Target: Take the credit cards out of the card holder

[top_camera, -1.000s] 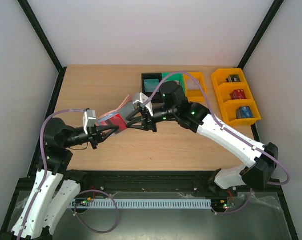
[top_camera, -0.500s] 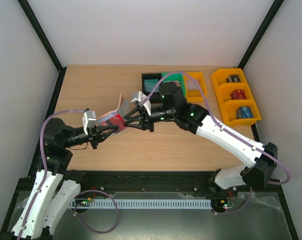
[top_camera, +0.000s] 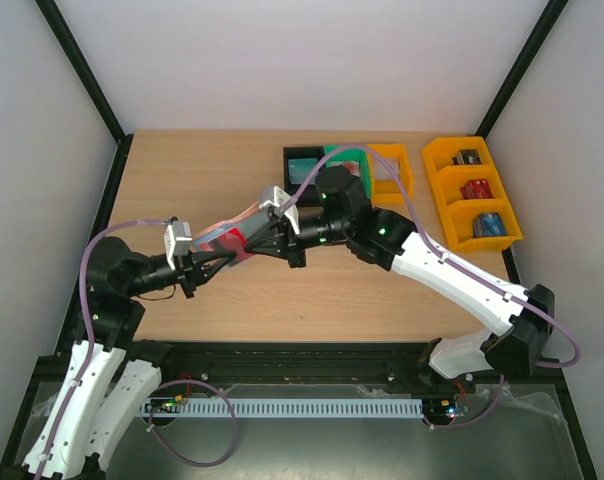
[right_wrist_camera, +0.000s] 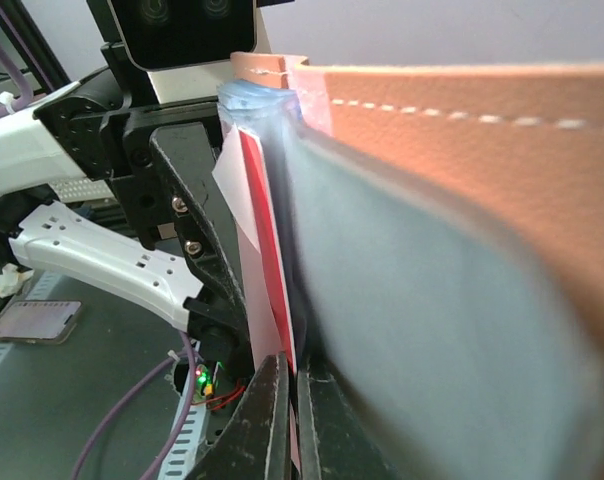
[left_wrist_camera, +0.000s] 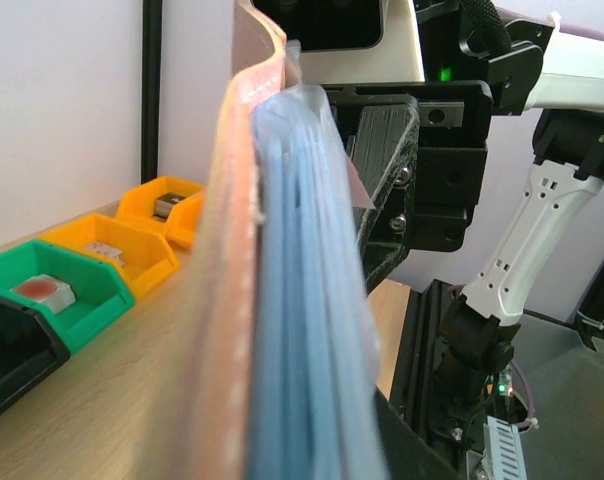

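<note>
The card holder [top_camera: 244, 218] is held in the air over the table's middle, pinkish-tan outside, blue-grey inside. My left gripper [top_camera: 222, 257] is shut on its lower edge. In the left wrist view the holder's tan cover [left_wrist_camera: 217, 300] and blue lining [left_wrist_camera: 302, 340] fill the middle of the frame and hide my own fingers. A red credit card [top_camera: 238, 243] sticks out of it. My right gripper [top_camera: 252, 244] is shut on that card's edge. In the right wrist view the fingertips [right_wrist_camera: 272, 420] pinch the red card [right_wrist_camera: 265, 260] beside the holder's lining [right_wrist_camera: 432, 330]. A pale card lies against the red one.
A black bin [top_camera: 304, 165], a green bin [top_camera: 347, 155] and an orange bin [top_camera: 390, 170] stand at the back. An orange three-part rack [top_camera: 472, 190] with small blocks is at the right. The two grippers are nose to nose.
My right wrist has shifted slightly left toward the holder. The holder's pink flap lifted, then came down lower and to the right. The left arm has barely moved.
</note>
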You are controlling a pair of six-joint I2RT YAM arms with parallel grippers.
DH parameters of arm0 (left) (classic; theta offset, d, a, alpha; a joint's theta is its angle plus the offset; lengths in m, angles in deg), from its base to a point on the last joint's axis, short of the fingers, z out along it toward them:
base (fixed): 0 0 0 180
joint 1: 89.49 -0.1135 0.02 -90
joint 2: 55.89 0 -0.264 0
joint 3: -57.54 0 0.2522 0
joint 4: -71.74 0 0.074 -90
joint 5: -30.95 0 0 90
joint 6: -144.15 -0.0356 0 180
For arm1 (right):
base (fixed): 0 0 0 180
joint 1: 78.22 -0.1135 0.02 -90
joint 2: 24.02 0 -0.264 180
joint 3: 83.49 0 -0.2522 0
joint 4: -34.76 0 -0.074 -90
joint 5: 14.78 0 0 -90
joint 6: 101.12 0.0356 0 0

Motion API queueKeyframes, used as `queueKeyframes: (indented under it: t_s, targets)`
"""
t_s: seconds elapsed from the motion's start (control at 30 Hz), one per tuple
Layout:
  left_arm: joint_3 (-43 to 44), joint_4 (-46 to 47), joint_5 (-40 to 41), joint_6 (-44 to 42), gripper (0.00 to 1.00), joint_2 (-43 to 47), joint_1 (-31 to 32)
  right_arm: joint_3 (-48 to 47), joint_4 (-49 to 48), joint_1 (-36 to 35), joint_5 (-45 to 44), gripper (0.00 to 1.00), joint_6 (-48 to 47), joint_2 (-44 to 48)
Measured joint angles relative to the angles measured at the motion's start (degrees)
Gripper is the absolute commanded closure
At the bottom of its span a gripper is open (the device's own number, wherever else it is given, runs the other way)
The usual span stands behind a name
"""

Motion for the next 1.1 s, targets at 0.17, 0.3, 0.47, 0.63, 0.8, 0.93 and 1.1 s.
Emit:
queueKeyframes:
  t_s: [0.17,0.3,0.47,0.63,0.8,0.93,1.1]
  targets:
    - [0.0,0.2,0.0,0.0,0.84,0.3,0.3,0.6,-1.5,0.5,0.5,0.98,0.6,0.7]
    - [0.0,0.4,0.0,0.3,0.79,0.4,0.3,0.9,-2.2,1.7,1.2,0.98,1.3,1.4]
    - [0.0,0.4,0.0,0.8,0.90,0.4,0.5,0.9,-2.6,2.9,1.1,0.98,1.3,2.4]
    - [0.0,0.9,0.7,1.3,0.98,0.4,0.6,0.9,-2.2,3.2,1.0,0.98,0.5,3.0]
    - [0.0,0.8,1.3,1.4,0.98,0.3,0.6,0.9,-1.5,3.6,0.8,0.98,-0.9,3.1]
    - [0.0,0.7,2.1,1.8,0.98,0.2,0.6,0.9,-0.3,4.1,0.4,0.98,-2.1,3.1]
    - [0.0,-0.1,2.6,2.0,0.95,0.2,0.6,0.9,1.4,4.7,0.4,0.98,-3.4,3.1]
